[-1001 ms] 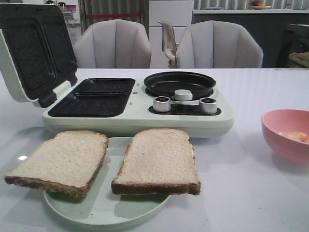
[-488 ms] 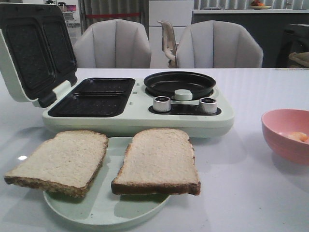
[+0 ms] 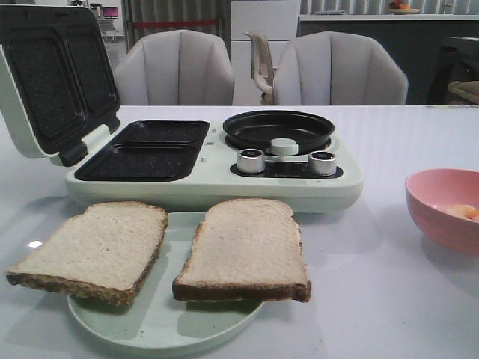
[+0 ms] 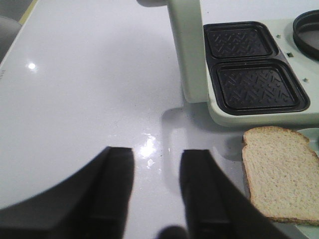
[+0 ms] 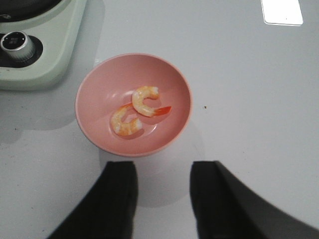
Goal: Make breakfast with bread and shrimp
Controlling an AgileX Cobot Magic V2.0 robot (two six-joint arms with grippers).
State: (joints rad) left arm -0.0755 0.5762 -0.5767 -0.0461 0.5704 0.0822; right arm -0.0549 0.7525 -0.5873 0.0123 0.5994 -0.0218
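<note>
Two slices of bread [image 3: 168,250] laid flat on a pale green plate [image 3: 161,329], just in front of the open breakfast maker [image 3: 209,161] — staged, it seems, for a short lift into the dark grill wells [image 4: 254,74]. Left pincer [image 4: 157,191] hanging above bare tabletop [image 4: 89,99], fingers parted and empty, nearest slice off to one side ahead of it. Right pincer [image 5: 162,199] likewise parted, holding nothing, poised over the near rim of the pink bowl [image 5: 172,129] — two curled shrimp [image 5: 137,110] lying just beyond the fingertips, probably so a straight reach forward and down can take one. Round pan [image 3: 278,129] empty, likely their destination.
</note>
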